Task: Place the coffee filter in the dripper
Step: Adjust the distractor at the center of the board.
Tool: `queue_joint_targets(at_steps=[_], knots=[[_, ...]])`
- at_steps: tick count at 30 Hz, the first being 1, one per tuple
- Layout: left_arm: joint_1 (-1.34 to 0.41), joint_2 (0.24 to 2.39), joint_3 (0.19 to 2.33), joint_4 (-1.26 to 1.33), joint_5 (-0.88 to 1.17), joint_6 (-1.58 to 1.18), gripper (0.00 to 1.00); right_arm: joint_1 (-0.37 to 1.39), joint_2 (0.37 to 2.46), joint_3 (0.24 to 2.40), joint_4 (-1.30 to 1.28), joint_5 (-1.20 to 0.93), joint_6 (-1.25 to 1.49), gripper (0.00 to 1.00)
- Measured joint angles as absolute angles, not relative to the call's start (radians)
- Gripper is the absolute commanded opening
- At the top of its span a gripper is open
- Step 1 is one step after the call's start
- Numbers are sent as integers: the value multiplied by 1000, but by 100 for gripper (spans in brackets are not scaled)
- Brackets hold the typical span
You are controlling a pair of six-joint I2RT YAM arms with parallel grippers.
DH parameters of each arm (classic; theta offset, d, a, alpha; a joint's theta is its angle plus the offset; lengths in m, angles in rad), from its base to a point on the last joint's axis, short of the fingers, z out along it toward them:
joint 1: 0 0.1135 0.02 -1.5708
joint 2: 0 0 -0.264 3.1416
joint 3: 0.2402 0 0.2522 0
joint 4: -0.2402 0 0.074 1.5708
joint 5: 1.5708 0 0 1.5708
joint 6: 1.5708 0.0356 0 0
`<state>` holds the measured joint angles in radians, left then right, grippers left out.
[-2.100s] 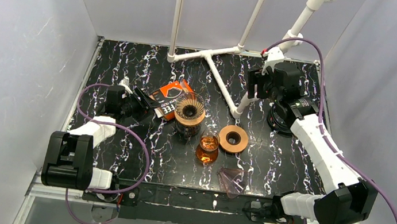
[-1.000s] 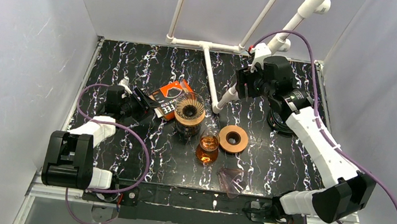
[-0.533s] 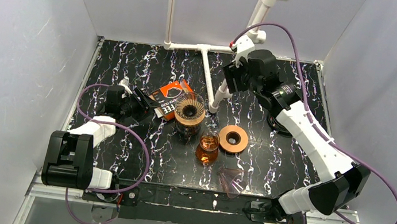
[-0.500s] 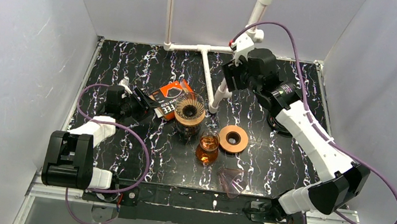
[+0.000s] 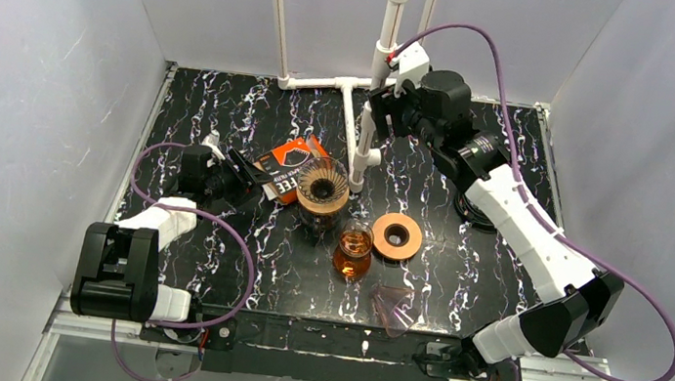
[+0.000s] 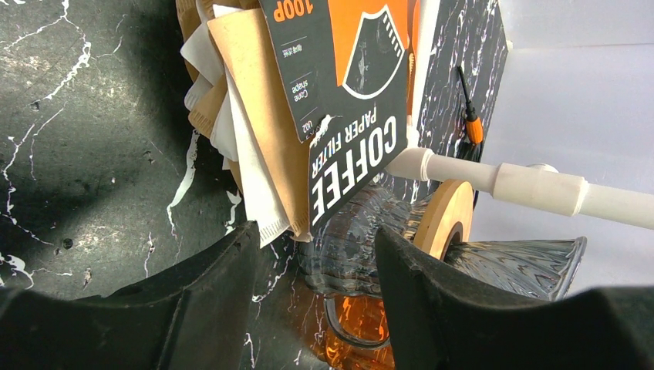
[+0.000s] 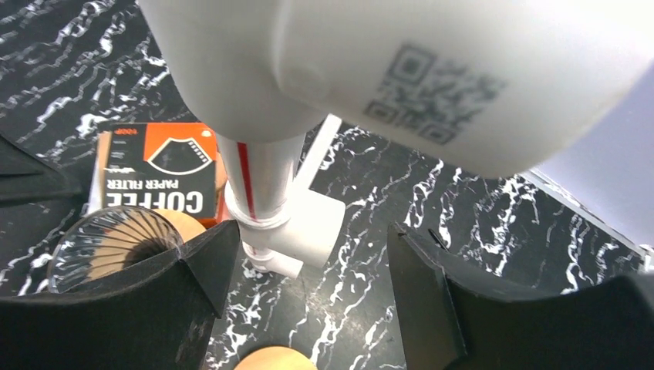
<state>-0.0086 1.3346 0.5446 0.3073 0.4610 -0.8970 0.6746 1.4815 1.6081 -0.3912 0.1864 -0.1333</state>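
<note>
Black marbled tabletop [image 5: 225, 117] between white walls [image 5: 35, 62]. Left gripper [image 6: 316, 235] lies low on it, its 2 jaws partly apart and holding nothing, their tips just short of the brown and white coffee filters [image 6: 247, 100] fanning from the orange pack [image 6: 355, 154]. Glass dripper [image 5: 322, 186] stands just beside the pack. Right gripper [image 7: 312, 231] straddles a white pipe [image 7: 258, 177] at the back, jaws wide; whether they pinch it I cannot tell.
</note>
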Motion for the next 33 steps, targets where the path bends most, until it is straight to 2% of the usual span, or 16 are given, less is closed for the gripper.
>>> queue_joint_targets(at_steps=[14, 33], knots=[[-9, 1335, 532, 308, 461, -897, 55, 674, 1481, 1608, -307, -51, -34, 79], [-9, 1350, 531, 307, 461, -897, 55, 735, 1481, 1608, -279, -160, 29, 79]])
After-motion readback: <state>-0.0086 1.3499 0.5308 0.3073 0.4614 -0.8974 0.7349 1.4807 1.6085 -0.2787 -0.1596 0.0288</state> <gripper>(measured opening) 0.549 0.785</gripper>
